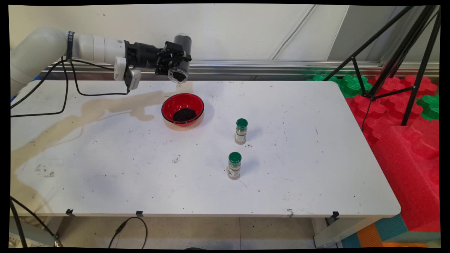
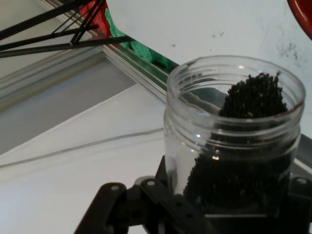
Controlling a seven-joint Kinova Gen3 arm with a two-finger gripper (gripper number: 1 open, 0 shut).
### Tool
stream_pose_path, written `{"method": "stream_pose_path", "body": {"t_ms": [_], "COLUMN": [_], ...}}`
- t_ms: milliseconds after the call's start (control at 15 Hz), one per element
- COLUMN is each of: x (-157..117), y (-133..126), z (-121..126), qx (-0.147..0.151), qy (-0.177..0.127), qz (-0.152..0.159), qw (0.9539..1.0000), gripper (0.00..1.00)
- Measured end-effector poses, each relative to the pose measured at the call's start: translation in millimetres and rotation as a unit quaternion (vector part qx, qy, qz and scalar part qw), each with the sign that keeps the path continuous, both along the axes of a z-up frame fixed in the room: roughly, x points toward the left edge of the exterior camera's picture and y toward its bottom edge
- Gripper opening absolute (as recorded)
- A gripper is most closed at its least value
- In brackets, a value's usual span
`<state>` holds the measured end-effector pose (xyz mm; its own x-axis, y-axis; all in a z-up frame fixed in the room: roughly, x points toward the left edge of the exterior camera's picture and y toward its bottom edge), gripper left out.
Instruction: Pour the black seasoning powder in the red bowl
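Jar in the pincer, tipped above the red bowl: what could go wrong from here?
1. The clear jar is tipped mouth-down over the back part of the red bowl, so some dark grains may land on the table.
2. The pincer grips the jar's smooth side; it might slip.
3. Grains packed at the mouth could drop in one clump and scatter.

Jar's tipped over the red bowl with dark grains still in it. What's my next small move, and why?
Probably tilt the jar a little further, mouth down. The gripper holds it above and slightly behind the red bowl, which already has a dark pile in it, while the hand view shows grains heaped at the jar's mouth. Keep the mouth over the bowl.
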<state>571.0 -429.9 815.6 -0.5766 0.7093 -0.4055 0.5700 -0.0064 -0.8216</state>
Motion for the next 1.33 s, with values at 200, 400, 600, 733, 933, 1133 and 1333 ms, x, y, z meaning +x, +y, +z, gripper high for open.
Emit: {"method": "stream_pose_path", "body": {"t_ms": [200, 400, 600, 733, 933, 1133, 1333], "x": [-0.3, -0.1, -0.4, -0.8, -1.3, -1.7, -2.5], "y": [1.5, 3.4, 4.9, 5.7, 6.7, 7.6, 8.2], "z": [0.0, -0.4, -0.1, 0.1, 0.4, 0.6, 0.7], "qx": [-0.006, -0.013, -0.018, -0.021, -0.025, -0.028, -0.033], "qy": [-0.005, -0.012, -0.017, -0.02, -0.024, -0.027, -0.032], "qz": [-0.004, -0.008, -0.011, -0.012, -0.015, -0.017, -0.019], "qw": [1.0, 0.9998, 0.9996, 0.9995, 0.9993, 0.9991, 0.9988], "gripper": [0.0, 0.0, 0.0, 0.0, 0.0, 0.0, 0.0]}}
